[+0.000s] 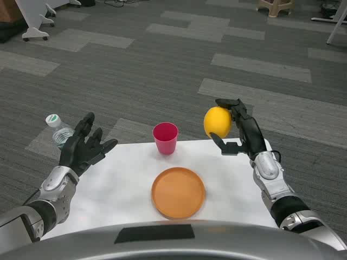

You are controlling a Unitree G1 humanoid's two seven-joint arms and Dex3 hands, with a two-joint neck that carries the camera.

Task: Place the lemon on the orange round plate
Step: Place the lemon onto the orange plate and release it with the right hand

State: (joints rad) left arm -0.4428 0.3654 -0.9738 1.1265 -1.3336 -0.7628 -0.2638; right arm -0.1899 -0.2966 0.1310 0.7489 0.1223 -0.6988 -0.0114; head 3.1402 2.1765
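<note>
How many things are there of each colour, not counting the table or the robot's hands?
Yellow: 1, the lemon, held by the right hand.
Orange: 1, the round plate.
Pink: 1, the cup.
Clear: 1, the bottle with a white cap, beyond the left hand.
Total: 4

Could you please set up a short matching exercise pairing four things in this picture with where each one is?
Things:
1. lemon
2. plate
3. cup
4. bottle

Places:
A. at the table's far edge, behind the plate
B. beyond the table's left corner, behind the left hand
C. held up in the right hand
D. flat on the table, near the middle

Pairs: 1-C, 2-D, 3-A, 4-B
</note>
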